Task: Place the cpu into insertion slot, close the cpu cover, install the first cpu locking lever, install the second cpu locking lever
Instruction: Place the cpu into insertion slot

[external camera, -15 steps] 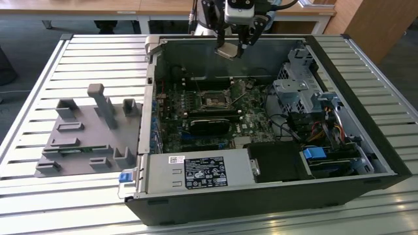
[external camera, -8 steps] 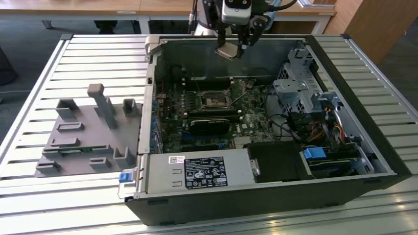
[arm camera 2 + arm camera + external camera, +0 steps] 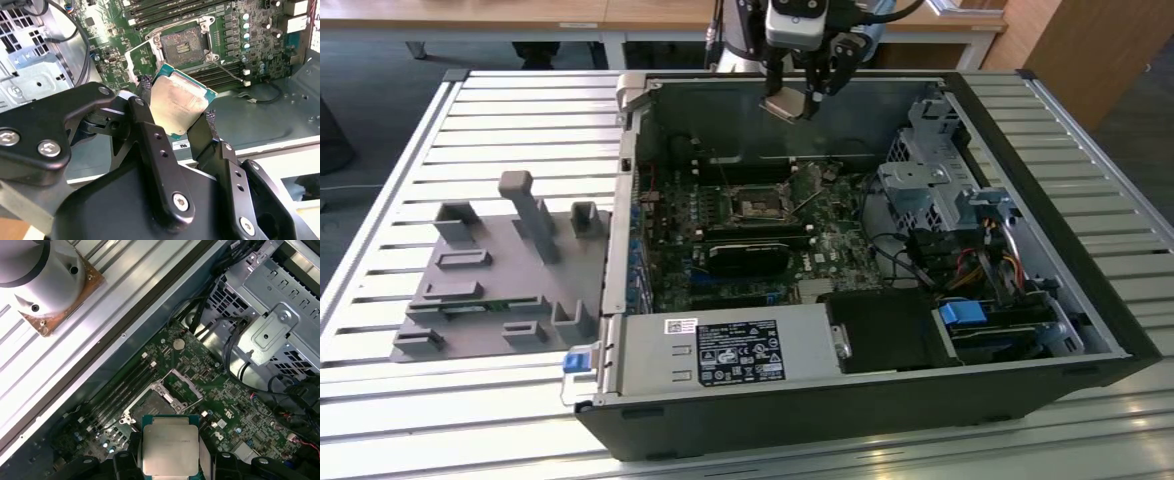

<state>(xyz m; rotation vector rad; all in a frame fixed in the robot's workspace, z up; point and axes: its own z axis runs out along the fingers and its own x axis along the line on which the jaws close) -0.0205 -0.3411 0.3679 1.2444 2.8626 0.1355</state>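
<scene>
Here's the end effector high over the far wall of the open computer case, clamped on the cpu, which hangs in the air clear of everything below. In the second wrist view the two black fingers pinch the chip by opposite edges, and the cpu sits tilted between them with its pale metal top facing the camera and a green rim showing round it. Beyond it on the green motherboard lies the insertion slot, dark centre bare and nothing seated in it. The cpu cover is swung up and open beside the slot, and a thin wire locking lever stands out from one corner of the socket, unlatched. In the first wrist view the cpu is held square-on, with the insertion slot on the board past it and well apart from the chip, and the arm's round grey base is bolted to the slatted surface outside the case. In the exterior view the slot sits mid-board, well below the chip, and a grey fixture tray rests on the surface at the exterior view's left of the case.
</scene>
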